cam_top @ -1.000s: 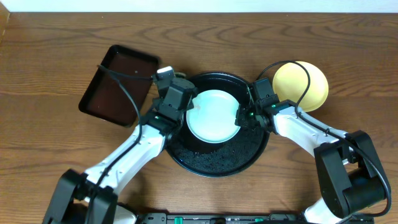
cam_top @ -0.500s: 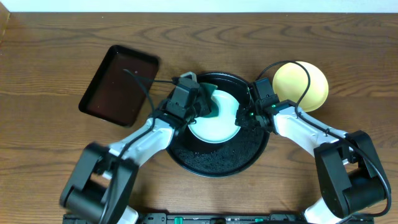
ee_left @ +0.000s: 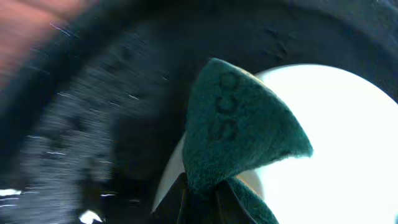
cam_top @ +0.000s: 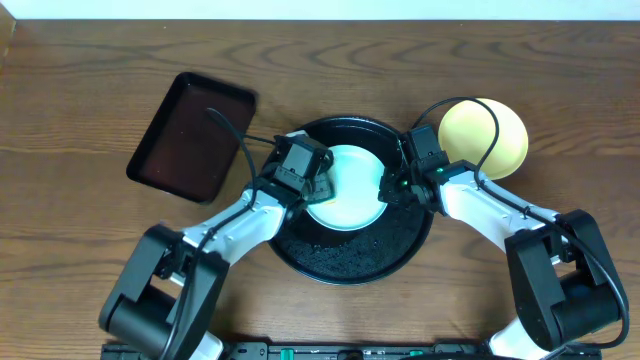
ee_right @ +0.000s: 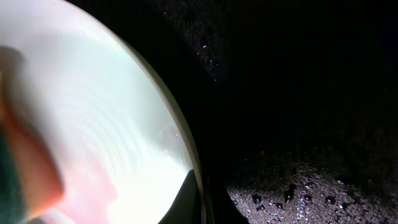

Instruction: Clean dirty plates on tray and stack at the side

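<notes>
A pale mint-white plate (cam_top: 348,190) lies in the round black tray (cam_top: 350,255), which is wet with droplets. My left gripper (cam_top: 320,183) is at the plate's left edge, shut on a dark green scouring sponge (ee_left: 239,130) that presses on the plate (ee_left: 348,155). My right gripper (cam_top: 386,190) is shut on the plate's right rim (ee_right: 189,155), one finger above it and one below. A pale yellow plate (cam_top: 485,137) sits on the table right of the tray. No smear shows on either plate.
A rectangular dark tray (cam_top: 190,135) lies on the wooden table at the left, close to the round tray. Both arms reach in from the front edge, and a black cable loops over the yellow plate.
The left gripper has swept the sponge rightward across the plate's left part and drawn back a little toward the edge. The right gripper and plate have not moved.
</notes>
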`<state>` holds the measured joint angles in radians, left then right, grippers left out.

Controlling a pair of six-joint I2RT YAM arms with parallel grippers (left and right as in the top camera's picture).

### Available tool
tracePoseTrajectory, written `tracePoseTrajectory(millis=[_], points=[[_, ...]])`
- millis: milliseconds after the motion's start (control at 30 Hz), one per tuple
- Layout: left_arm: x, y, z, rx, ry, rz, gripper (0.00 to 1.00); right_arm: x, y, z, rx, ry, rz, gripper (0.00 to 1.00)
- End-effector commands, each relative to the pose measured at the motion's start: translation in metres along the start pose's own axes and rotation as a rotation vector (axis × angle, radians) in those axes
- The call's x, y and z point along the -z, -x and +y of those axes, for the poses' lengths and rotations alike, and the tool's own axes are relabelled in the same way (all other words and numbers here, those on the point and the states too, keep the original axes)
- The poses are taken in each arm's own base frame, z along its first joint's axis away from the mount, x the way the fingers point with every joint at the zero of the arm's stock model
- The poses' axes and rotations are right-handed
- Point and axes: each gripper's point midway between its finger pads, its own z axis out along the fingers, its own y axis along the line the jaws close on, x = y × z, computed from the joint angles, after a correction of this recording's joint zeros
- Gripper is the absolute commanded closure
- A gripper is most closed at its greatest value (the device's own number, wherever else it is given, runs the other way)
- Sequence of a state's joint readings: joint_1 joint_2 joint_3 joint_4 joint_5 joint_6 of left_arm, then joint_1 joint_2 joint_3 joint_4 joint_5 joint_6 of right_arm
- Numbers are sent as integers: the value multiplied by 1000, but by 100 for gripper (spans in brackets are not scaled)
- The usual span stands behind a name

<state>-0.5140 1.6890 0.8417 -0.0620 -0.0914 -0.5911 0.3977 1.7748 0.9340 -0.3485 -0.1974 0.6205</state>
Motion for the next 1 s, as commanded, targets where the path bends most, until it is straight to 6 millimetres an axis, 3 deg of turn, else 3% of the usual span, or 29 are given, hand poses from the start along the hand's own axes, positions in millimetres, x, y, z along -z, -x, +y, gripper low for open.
tracePoseTrajectory(millis=[0,133,267,467,567,800,967], points=[[27,43,57,-87,297,-214,93,-3,2,-6,8,-42,-12,99],[58,65,56,-61,291,-305,92,-1,4,-3,55,-38,-9,99],[76,74,43,-32,190,-323,93,11,14,7,127,-34,-17,99],[75,56,1,-21,-131,-158,92,44,48,26,230,-76,-96,99],[76,50,-8,-5,-240,-88,92,63,65,31,308,-168,-151,99],[74,67,25,74,-194,-109,93,113,87,27,449,-507,-278,99],[72,79,68,213,-118,-115,93,143,89,30,575,-749,-380,99]])
